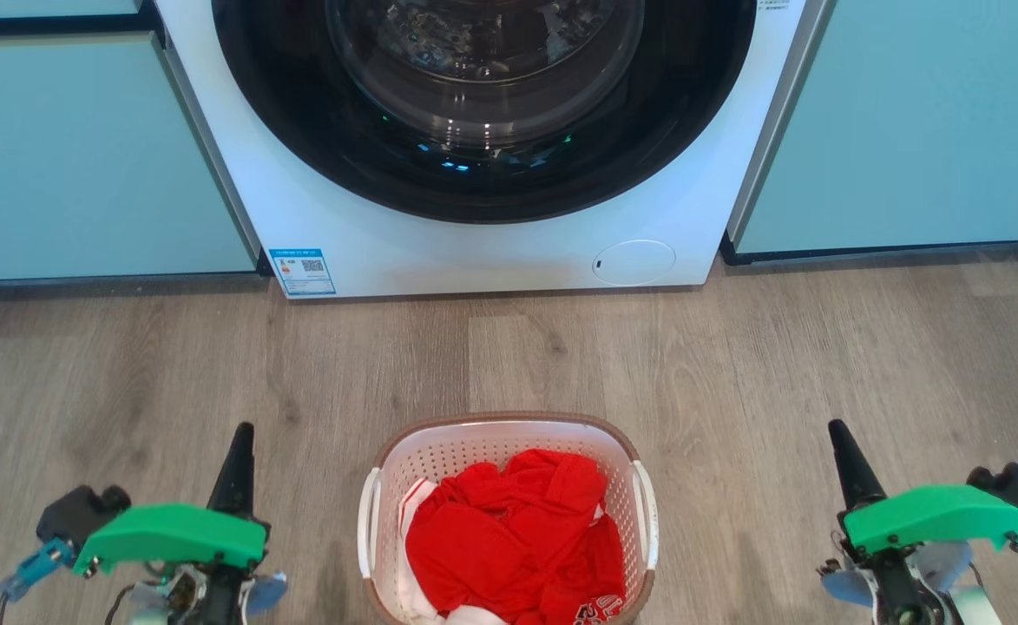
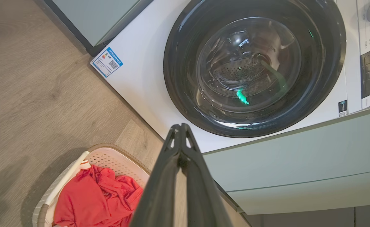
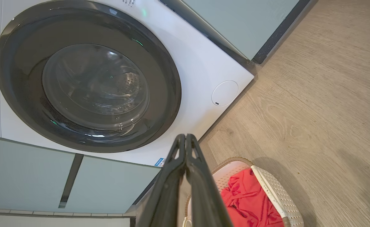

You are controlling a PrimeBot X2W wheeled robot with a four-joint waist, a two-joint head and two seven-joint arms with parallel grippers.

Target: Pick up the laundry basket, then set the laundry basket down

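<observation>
The laundry basket (image 1: 465,451) stands on the wood floor at the bottom centre of the head view, white with a brown rim and white side handles, holding red clothing (image 1: 517,542). My left gripper (image 1: 242,434) is off to the basket's left, fingers pressed together and holding nothing. My right gripper (image 1: 838,431) is off to its right, also shut and empty. Both are well clear of the handles. The left wrist view has the basket (image 2: 109,157) at its lower left beside the shut fingers (image 2: 180,129). The right wrist view has it (image 3: 276,192) at its lower right beside the shut fingers (image 3: 185,138).
A white washing machine (image 1: 491,252) with a closed round dark glass door stands straight ahead beyond the basket. Pale green cabinets (image 1: 83,156) flank it on both sides. Bare wood floor (image 1: 734,365) lies between the machine and the basket and around both grippers.
</observation>
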